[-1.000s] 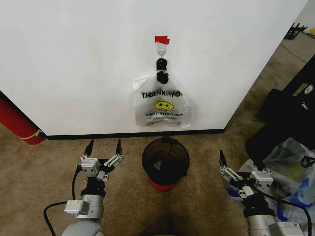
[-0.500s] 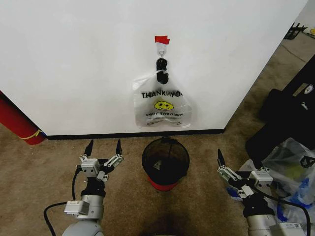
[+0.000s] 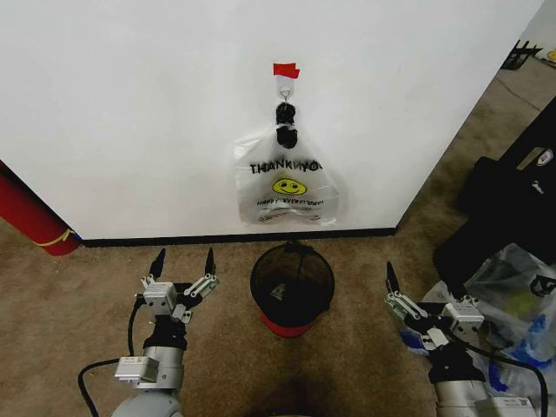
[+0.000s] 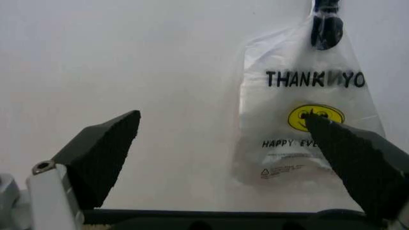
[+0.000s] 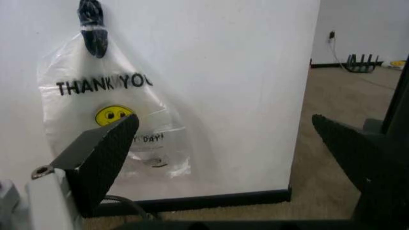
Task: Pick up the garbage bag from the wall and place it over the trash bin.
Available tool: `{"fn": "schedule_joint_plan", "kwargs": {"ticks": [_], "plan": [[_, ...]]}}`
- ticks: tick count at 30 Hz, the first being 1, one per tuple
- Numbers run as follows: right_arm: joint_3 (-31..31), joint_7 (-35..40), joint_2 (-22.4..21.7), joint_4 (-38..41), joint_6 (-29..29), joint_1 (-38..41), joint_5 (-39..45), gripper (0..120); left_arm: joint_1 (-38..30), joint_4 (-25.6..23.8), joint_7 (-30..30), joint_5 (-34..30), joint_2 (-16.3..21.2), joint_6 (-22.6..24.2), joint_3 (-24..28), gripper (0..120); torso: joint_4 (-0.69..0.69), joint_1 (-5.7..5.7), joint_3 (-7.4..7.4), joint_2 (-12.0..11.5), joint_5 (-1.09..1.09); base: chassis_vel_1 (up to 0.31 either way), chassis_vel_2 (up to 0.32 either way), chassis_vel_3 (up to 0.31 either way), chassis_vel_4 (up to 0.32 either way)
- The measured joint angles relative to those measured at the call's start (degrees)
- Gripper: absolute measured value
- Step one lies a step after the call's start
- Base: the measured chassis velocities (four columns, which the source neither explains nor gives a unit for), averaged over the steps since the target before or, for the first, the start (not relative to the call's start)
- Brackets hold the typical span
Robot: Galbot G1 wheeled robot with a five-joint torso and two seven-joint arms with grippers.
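Head view: the bin [image 3: 261,300] sits on the carpet [image 3: 69,295] just in front of the wall [image 3: 130,104]. The bag [image 3: 287,187] is straight above and behind the bin, hanging off a little hook [image 3: 283,84] with a strip of red tape [image 3: 285,70] right over it. It's see-through white with black THANK YOU lettering and a yellow smiley, its handles are bunched into a dark knot at the hook, and its bottom edge ends a bit above the bin's rim, not touching it. The left gripper [image 3: 185,254] is just left of the bin, high over the carpet, with its fingers spread wide and pointing at the wall, holding nothing. The right gripper [image 3: 420,294] is off to the bin's right and a bit farther from it than the left one. One dark finger sticks up clearly there, while the other is lost against the dark stuff behind it. Some lumpy clear sacks [image 3: 512,295] lie farther right of the bin, and a red cylinder [image 3: 30,217] leans way off to its left, by the baseboard [image 3: 174,238].

Left wrist view: two dark fingers [image 4: 102,158] stand wide apart with nothing in the gap. The bag hangs flat against the wall well beyond them, and one fingertip overlaps the smiley from this angle.

Right wrist view: same deal, the fingers [image 5: 102,153] are spread with nothing between them. The bag hangs on the wall beyond one finger, and carpet runs past the wall's corner.
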Motion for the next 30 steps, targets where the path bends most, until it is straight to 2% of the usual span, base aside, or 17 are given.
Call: {"fn": "schedule_joint_plan", "kwargs": {"ticks": [25,26,30], "plan": [[0.0,0.0,0.3,-0.4,1.4,-0.1,-1.0,100,-0.4,0.5,-0.2,-0.1,0.2,-0.2,0.4,100,0.00,0.00,0.00,0.0,0.00,0.000,0.000,0.000,0.000],[-0.1,-0.3,0.0,-0.4,1.4,0.5,-0.2,100,-0.4,0.5,-0.2,-0.2,0.3,-0.2,0.4,100,0.00,0.00,0.00,0.0,0.00,0.000,0.000,0.000,0.000],[-0.1,-4.1,-4.6,-2.9,-0.7,5.6,11.9,100,-0.5,0.2,-0.3,-0.2,1.3,0.0,0.1,100,0.03,0.00,0.00,0.0,0.01,0.000,0.000,0.000,0.000]]}}
